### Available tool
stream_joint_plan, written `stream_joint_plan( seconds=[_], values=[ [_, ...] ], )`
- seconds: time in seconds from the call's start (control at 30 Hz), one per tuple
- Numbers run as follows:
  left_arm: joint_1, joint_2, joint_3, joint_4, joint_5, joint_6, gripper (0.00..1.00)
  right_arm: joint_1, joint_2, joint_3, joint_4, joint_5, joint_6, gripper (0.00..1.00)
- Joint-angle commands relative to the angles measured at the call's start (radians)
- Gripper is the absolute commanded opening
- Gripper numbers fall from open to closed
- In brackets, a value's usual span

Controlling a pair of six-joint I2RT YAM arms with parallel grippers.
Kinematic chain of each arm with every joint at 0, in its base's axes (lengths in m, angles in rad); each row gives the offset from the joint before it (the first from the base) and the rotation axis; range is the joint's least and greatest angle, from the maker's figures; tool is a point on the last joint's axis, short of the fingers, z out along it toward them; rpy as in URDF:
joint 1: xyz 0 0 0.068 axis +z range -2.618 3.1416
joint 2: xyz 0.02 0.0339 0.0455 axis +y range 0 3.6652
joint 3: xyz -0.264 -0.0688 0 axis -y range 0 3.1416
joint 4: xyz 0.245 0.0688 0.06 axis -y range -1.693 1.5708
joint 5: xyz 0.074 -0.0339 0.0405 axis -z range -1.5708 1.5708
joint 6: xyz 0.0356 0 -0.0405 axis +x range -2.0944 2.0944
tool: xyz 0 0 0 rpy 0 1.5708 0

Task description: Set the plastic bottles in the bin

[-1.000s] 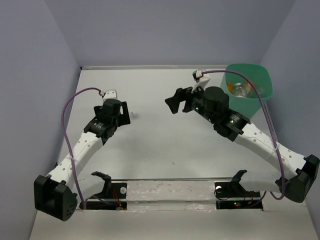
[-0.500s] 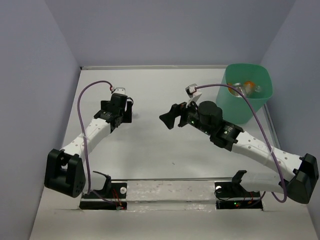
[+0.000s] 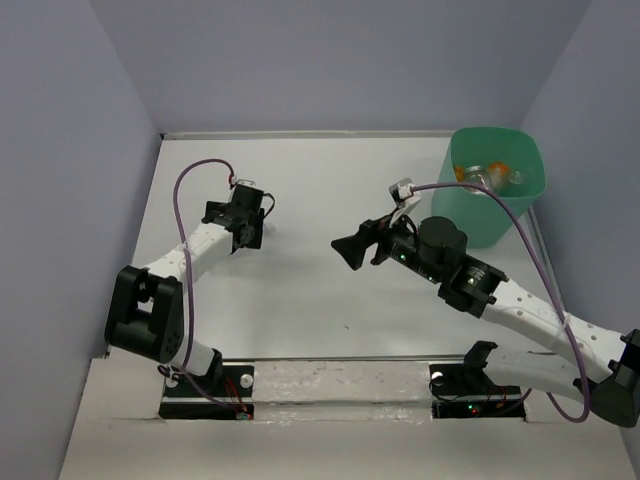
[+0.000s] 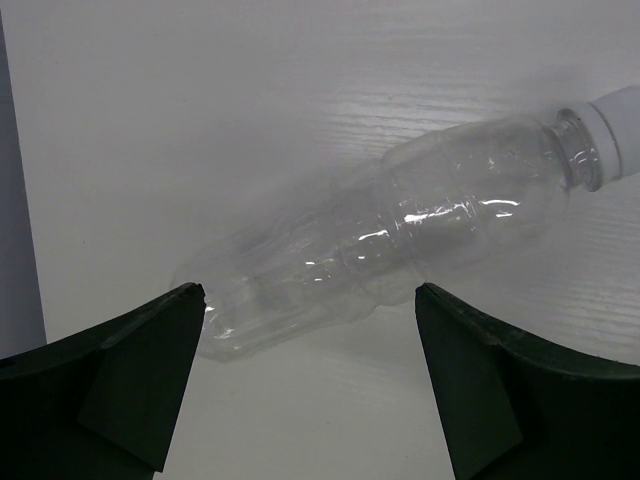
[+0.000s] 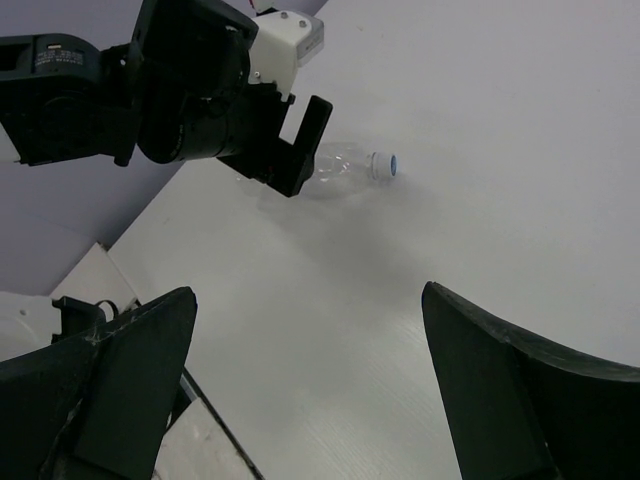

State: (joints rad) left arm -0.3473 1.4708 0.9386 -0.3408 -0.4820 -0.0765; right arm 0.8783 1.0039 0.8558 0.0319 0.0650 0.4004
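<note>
Grasp approach: left claw [image 4: 310,300] is hovering fully spread, empty, straddling the clear bottle [image 4: 420,220] lying on the surface [image 4: 200,100], far left; right claw [image 3: 352,248] is hanging spread, empty. Next move is probably calling for lowering, closing, then carrying to the far-right bin [image 3: 480,215].

Bin [image 3: 478,222] stood at the table's [image 3: 320,180] far right corner, bottles [image 3: 492,176] lay inside it, another bottle [image 4: 400,235] lay sideways on the table's left half, just before the left gripper [image 4: 310,295], right gripper [image 3: 352,248] hung mid-table between them.
</note>
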Motion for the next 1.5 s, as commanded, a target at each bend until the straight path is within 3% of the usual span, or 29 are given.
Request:
stream_joint_plan(
  seconds=[0.0, 0.13, 0.4, 0.63, 0.7, 1.0, 1.07, 1.2, 1.47],
  values=[
    [-0.005, 0.025, 0.055, -0.007, -0.047, 0.031, 0.99, 0.008, -0.004, -0.014, 0.049, -0.053, 0.008, 1.00],
    [-0.009, 0.112, 0.077, -0.049, 0.032, 0.012, 0.99, 0.008, -0.005, -0.018, 0.049, -0.045, 0.003, 1.00],
    [0.013, 0.131, 0.101, -0.092, 0.068, -0.034, 0.99, 0.008, 0.036, 0.006, 0.045, -0.017, -0.012, 1.00],
    [0.024, 0.174, 0.098, -0.087, 0.194, -0.071, 0.99, 0.008, 0.110, 0.031, 0.057, 0.012, -0.008, 1.00],
    [0.024, 0.154, 0.108, -0.092, 0.177, -0.078, 0.99, 0.008, 0.127, 0.046, 0.057, 0.010, -0.012, 1.00],
    [0.024, -0.104, 0.132, -0.055, 0.335, -0.104, 0.99, 0.008, 0.147, 0.075, 0.065, 0.033, -0.026, 1.00],
    [0.024, -0.139, 0.143, -0.067, 0.313, -0.120, 0.99, 0.008, 0.137, 0.071, 0.063, 0.032, -0.026, 1.00],
    [0.024, -0.084, 0.163, -0.154, 0.085, -0.100, 0.99, 0.008, 0.104, 0.051, 0.063, 0.038, -0.014, 1.00],
    [0.027, 0.022, 0.137, -0.098, 0.154, -0.023, 0.99, 0.008, 0.079, 0.054, 0.000, 0.042, 0.018, 1.00]
  ],
)
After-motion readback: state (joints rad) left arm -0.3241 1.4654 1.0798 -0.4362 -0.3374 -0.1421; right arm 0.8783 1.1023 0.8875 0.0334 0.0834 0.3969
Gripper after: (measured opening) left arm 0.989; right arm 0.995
